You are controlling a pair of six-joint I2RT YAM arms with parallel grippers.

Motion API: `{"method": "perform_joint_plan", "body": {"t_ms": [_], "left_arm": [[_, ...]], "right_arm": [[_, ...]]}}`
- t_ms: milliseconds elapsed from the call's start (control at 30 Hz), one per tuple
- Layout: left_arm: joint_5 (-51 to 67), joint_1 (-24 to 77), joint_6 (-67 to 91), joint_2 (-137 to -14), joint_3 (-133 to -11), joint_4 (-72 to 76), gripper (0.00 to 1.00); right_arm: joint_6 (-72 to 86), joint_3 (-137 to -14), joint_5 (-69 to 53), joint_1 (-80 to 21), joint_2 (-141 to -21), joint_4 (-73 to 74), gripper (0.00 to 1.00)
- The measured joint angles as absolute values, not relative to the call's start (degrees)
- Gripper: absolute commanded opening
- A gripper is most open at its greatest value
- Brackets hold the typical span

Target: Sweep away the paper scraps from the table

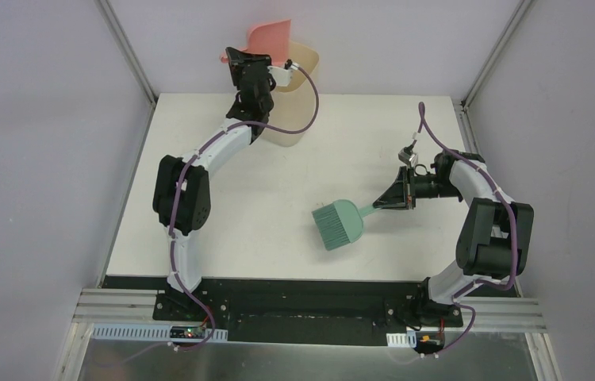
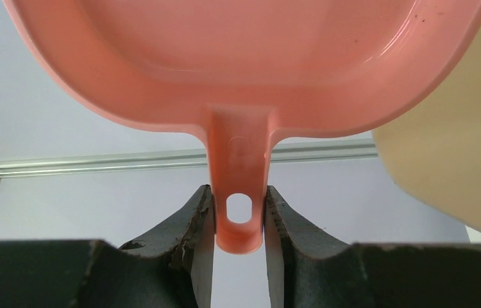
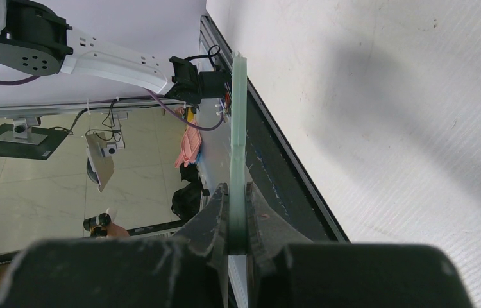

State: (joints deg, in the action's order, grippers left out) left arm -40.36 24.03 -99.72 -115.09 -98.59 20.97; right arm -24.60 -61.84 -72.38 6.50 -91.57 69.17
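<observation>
- Top external: fixed high behind the arm bases at 6 o'clock, facing steeply down and forward. Whole table [image 1: 278, 175] in frame, far wall at 12 o'clock. Farthest, widest view.
- Left wrist: just behind the left gripper [image 2: 238, 190] at 6 o'clock, looking out along it. Very close on the pink dustpan [image 2: 238, 51] at 12 o'clock, cream bin [image 2: 456, 147] at 3 o'clock.
- Right wrist: just behind the right gripper [image 3: 236, 187] at 6 o'clock, rolled sideways. Green brush [image 3: 238, 128] edge-on toward 12 o'clock, table at 2 o'clock, room floor at 9 o'clock.
- Shared: top and left wrist both catch pink dustpan and cream bin. Top and right wrist both catch green brush, table, black front strip [image 3: 289, 186], left arm [image 3: 109, 61].
</observation>
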Motion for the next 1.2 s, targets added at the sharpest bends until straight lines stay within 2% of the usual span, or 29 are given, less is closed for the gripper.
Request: {"method": "perform_joint_plan", "body": {"t_ms": [400,567,867,967,1100,1200], "left_arm": [[-39.9,24.0,-100.2,-114.7,-98.3,22.7,0.15],[-36.2,24.7,-105.0,-112.6,-90.8,32.9,0.15],[-35.0,25.0,-105.0,-111.7,-91.0,33.5,0.18],[-36.4,25.0,-98.5,-111.5,-93.6,28.0,0.18],[-36.5,25.0,-78.9,-109.5,-101.9,7.5,0.19],[-31.2,24.7,-62.7,-104.0,-105.6,-7.9,0.20]], "right_arm": [[-25.0,-61.8,-72.3,6.5,-91.5,69.2,0.00],[-25.0,-61.8,-72.3,6.5,-91.1,69.2,0.00],[-25.2,-61.8,-72.3,6.5,-90.3,69.3,0.00],[-25.2,-61.8,-72.3,6.5,-90.1,69.3,0.00],[-25.3,-61.9,-72.3,6.5,-89.9,69.3,0.00],[-25.4,-62.1,-72.2,6.5,-89.7,69.4,0.00]]}}
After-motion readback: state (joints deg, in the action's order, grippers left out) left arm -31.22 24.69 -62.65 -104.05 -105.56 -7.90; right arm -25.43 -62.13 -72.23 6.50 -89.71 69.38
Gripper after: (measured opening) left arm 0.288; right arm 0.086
